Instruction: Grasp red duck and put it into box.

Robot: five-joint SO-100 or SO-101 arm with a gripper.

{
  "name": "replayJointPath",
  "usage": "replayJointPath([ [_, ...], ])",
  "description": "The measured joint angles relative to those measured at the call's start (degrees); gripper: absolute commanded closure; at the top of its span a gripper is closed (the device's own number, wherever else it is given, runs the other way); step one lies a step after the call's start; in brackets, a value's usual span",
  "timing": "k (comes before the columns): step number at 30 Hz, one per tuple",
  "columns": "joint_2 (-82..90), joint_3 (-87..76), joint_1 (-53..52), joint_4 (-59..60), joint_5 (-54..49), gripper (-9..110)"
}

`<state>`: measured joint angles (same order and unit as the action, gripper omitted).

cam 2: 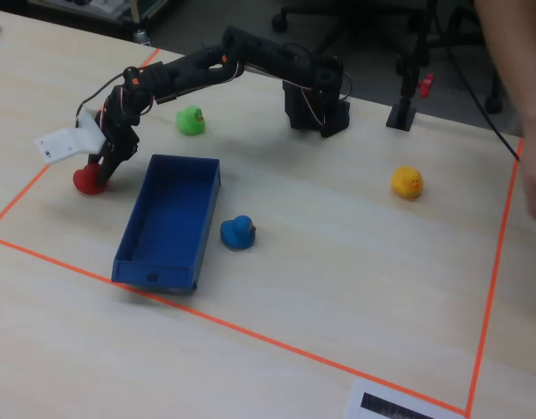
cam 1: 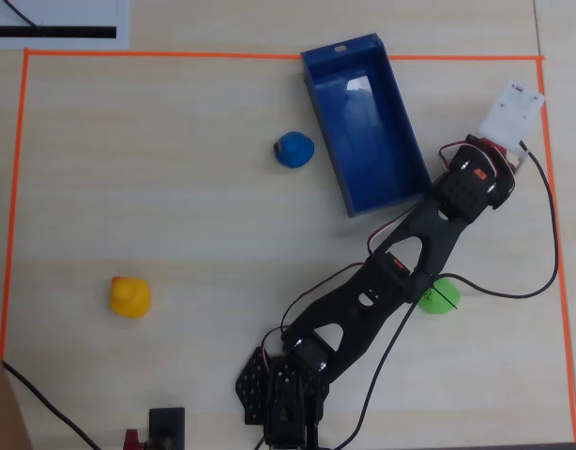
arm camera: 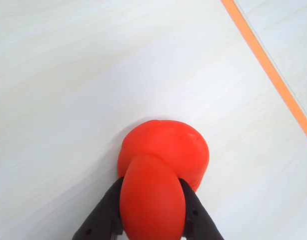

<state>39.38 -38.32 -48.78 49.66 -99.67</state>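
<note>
Wooden table (cam 2: 338, 262) with orange tape border (cam 2: 250, 332). Black arm (cam 1: 401, 272) stretches past dark-blue box (cam 2: 168, 223). Gripper (cam 2: 99, 172) clamps red duck (arm camera: 161, 165) from both sides, duck on table just left of box in fixed view. Blue duck (cam 2: 237, 232) beside box; green duck (cam 2: 190, 120), yellow duck (cam 2: 407, 182) well apart.

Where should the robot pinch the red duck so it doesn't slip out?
Probably best around the red duck's narrower raised part, pinching it from both sides, coming down from above. The wrist view shows the pincer doing just that: one black finger on each side of the bulge nearest the camera, while the wider round part rests on the table. Round, glossy sides could slip, so the narrow part seems safer.
</note>
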Motion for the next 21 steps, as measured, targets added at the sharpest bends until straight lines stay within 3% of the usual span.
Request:
replayJointPath([
  [12, 21.0, 15.4, 7.0, 31.0, 15.0, 101],
  [16, 31.1, 5.8, 10.5, 32.3, 13.2, 101],
  [21, 45.9, -19.1, 14.3, 26.8, 9.7, 101],
])
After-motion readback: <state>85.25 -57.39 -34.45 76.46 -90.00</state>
